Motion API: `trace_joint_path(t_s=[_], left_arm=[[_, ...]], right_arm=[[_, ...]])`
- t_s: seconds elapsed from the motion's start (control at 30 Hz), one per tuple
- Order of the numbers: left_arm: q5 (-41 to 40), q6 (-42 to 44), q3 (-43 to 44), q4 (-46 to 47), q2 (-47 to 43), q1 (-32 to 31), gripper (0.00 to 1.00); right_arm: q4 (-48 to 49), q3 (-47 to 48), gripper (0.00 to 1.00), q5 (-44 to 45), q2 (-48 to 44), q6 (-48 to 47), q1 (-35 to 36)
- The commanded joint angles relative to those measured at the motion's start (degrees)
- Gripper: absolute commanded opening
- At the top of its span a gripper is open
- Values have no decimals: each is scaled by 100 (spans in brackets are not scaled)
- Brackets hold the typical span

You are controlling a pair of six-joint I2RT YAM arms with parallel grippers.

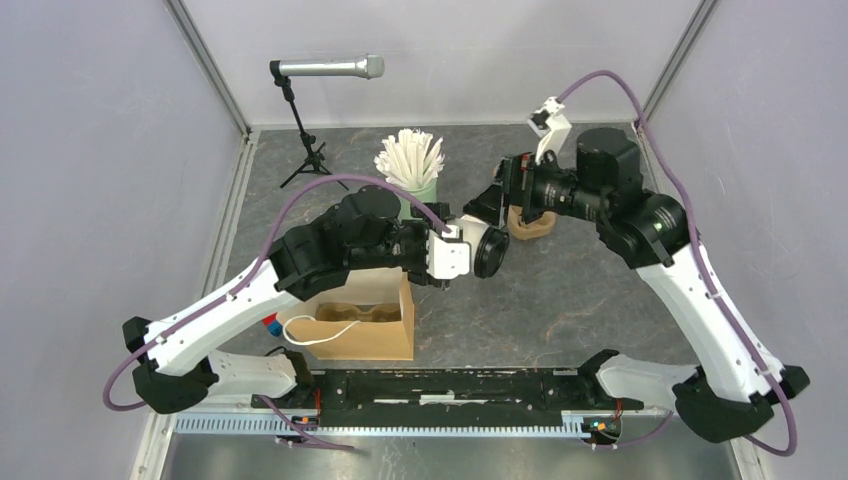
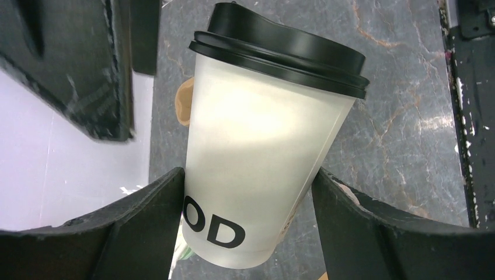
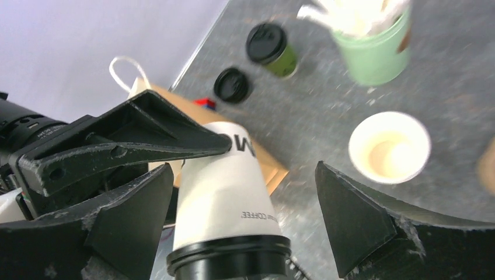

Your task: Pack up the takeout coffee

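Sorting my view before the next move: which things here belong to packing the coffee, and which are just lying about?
Job: white lidded cup in left claw; olive-green lidded cup; brown bag.
Lying about: mint-green stick cup; lidless cream cup; loose black lid; microphone.

Left tool (image 2: 250, 175) clamped on white cup (image 2: 262, 134), right tool (image 3: 244, 169) spread wide, directly opposite

Lidded cup (image 1: 487, 250) mid-table, off surface, btwn L gripper (image 2: 250, 186) fingers. Bag (image 1: 360, 330) front-left; stick cup (image 1: 412, 170) behind bag; 2nd lidded cup (image 3: 271, 49) near it; cup stack (image 1: 535, 228) right; mic stand (image 1: 305, 140) back-left.
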Motion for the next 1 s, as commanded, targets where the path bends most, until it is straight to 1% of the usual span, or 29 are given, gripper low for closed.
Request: trace_joint_path(t_s=[0.0,0.07,0.13,0.2,0.27,0.37,0.43,0.5,0.63,0.7,0.87,0.97], left_arm=[[-88,-906,2,546,-116,144,80],[24,-1140,-26,683,-132,297,80],[112,-1432,-67,839,-170,488,80],[302,-1726,-75,943,-216,732,80],[565,-1960,-89,1036,-270,976,79],[884,-2251,-166,1243,-365,1315,79],[1026,-2272,-201,1276,-429,1433,79],[1145,-2099,-249,1220,-478,1445,79],[1462,-1982,-290,1105,-521,1533,78],[1562,-1953,-324,1115,-564,1543,78],[1681,-1871,-357,1088,-628,1551,77],[1715,-1839,-356,1058,-651,1549,77]], right_arm=[[1311,-433,98,1391,-748,-353,-38],[2084,-1049,98,1846,-1263,-362,-38],[2827,-1610,98,2052,-1718,-561,-38],[3256,-1755,98,1962,-1960,-903,-39],[3369,-1650,98,1416,-1984,-1442,-39],[2978,-1294,98,616,-1901,-2331,-34],[2394,-874,98,262,-1747,-2852,-39],[1779,-466,98,-25,-1489,-3391,-38],[951,204,98,-653,-956,-3815,-38],[843,270,98,-867,-837,-3929,-39],[521,10,98,-1424,-730,-4418,-38],[378,-29,98,-1421,-671,-4693,-33]])
